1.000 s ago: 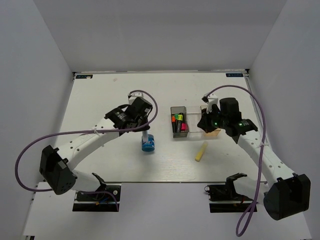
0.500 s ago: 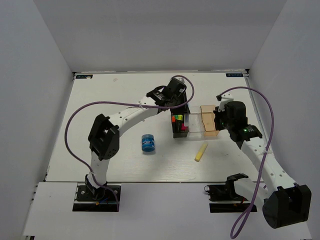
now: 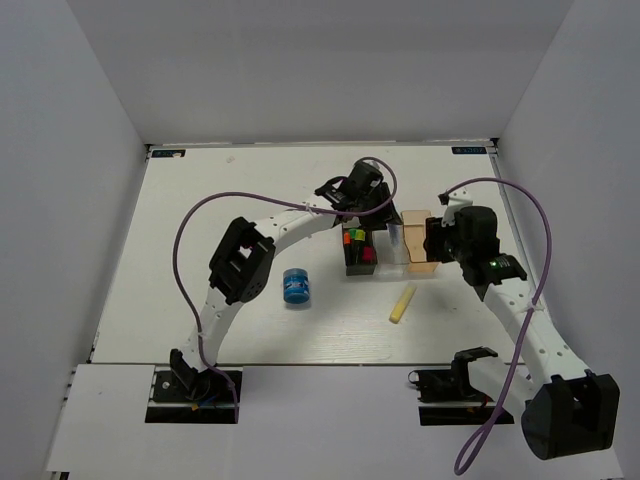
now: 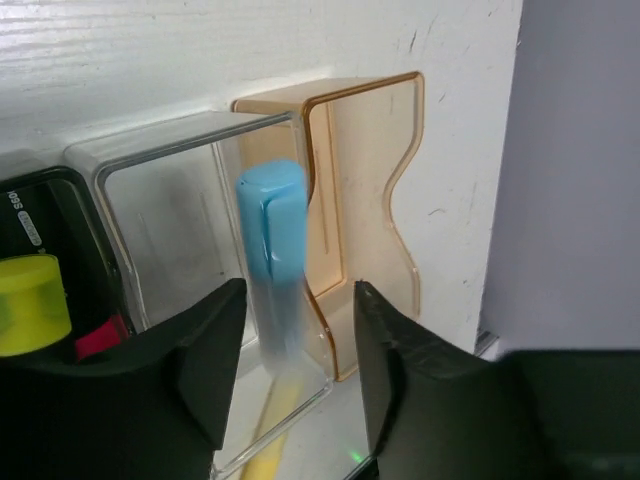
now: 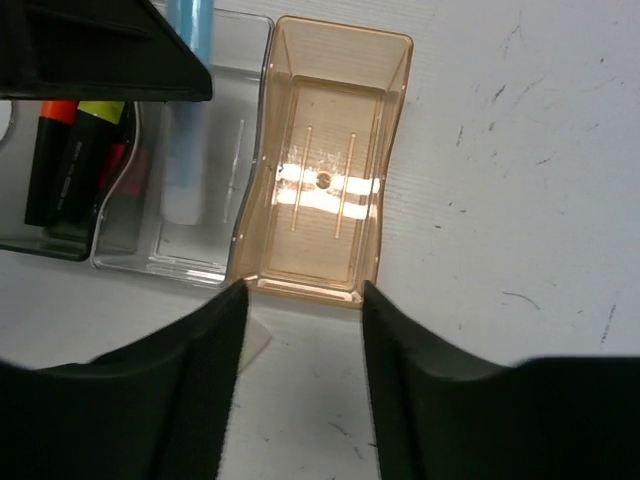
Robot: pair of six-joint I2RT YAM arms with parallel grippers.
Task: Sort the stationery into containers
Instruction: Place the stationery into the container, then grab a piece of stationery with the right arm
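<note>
My left gripper [image 4: 300, 295] is over the clear bin [image 4: 160, 150] with its fingers spread. The blue stick [image 4: 270, 225] is dropping loose into it. I see a gap on at least one side of the stick, so I judge it let go rather than pinched. To finish this drop well I should lift straight up with the fingers wide, so neither pad catches the stick's top and tips it out or drags the joined bins. My right gripper [image 5: 302, 295] hovers spread and empty over the near end of the tan bin, which has nothing in it. It sits close to my left hand, so I would hold it off until the left is clear. The highlighters [image 3: 356, 243] are in the dark bin [image 4: 55, 180]. The yellow stick [image 3: 402, 303] lies on the table just in front of the bins, and the blue jar [image 3: 295, 287] sits apart to their left; both are unsorted. There is a scrap of white print at the dark bin's edge in the left wrist view, cut off and too small to read, and I can make out no brand.
</note>
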